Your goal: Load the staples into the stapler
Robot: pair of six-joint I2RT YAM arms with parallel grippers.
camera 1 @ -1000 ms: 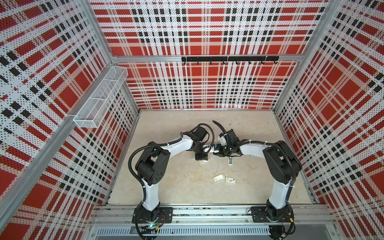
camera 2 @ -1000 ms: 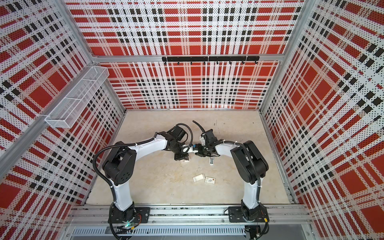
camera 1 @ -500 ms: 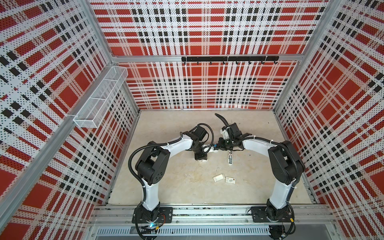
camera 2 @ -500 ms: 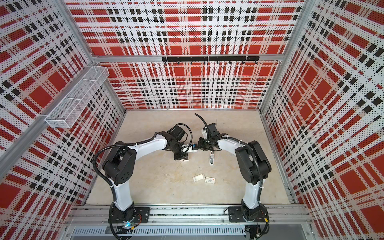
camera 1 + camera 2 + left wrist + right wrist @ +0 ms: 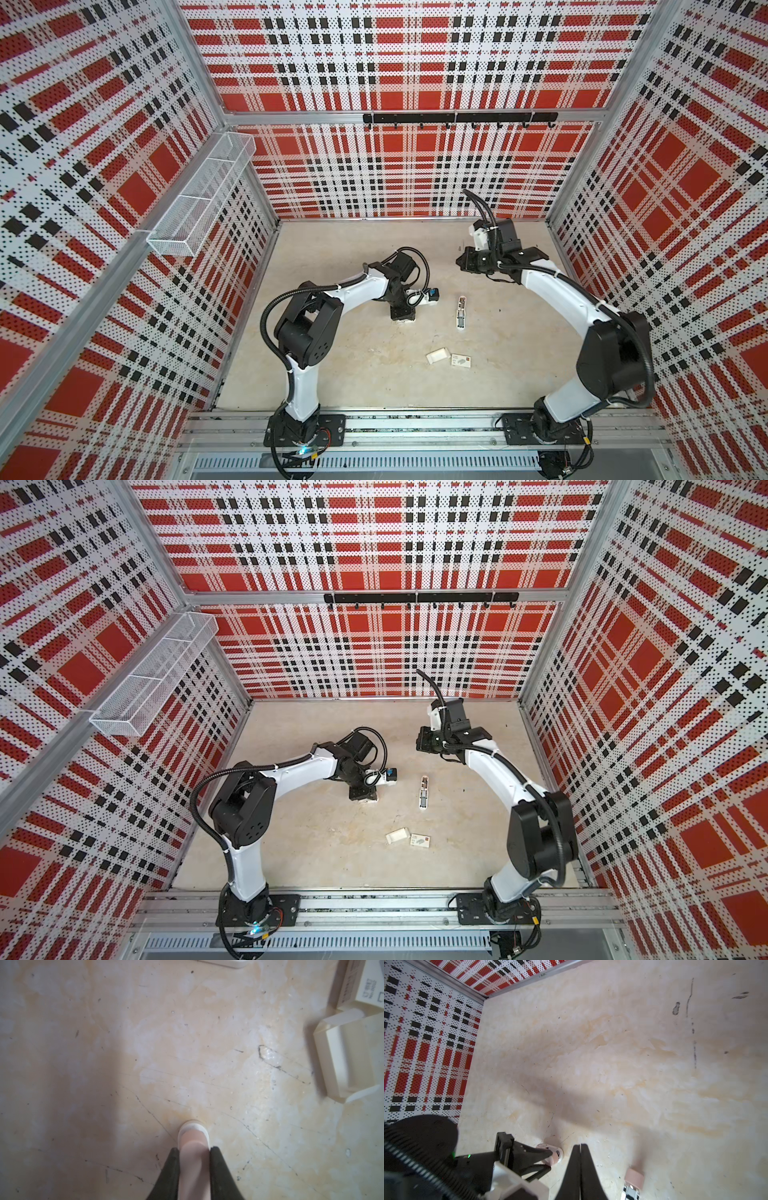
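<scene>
The left gripper (image 5: pixel 194 1150) is clamped on a pink stapler (image 5: pixel 193 1136), the right gripper (image 5: pixel 580 1147) pressed shut, empty, aloft at 12 o'clock of the open stapler (image 5: pixel 461 312) lying flat (staple strips not discernible), tray (image 5: pixel 437 356) and sleeve (image 5: pixel 461 360) at 6 o'clock, table (image 5: pixel 353 374) bare around, walls (image 5: pixel 623 270) well apart.

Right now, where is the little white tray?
In both top views the white tray lies on the table toward the front, just left of the printed sleeve, with the stapler farther back.
</scene>
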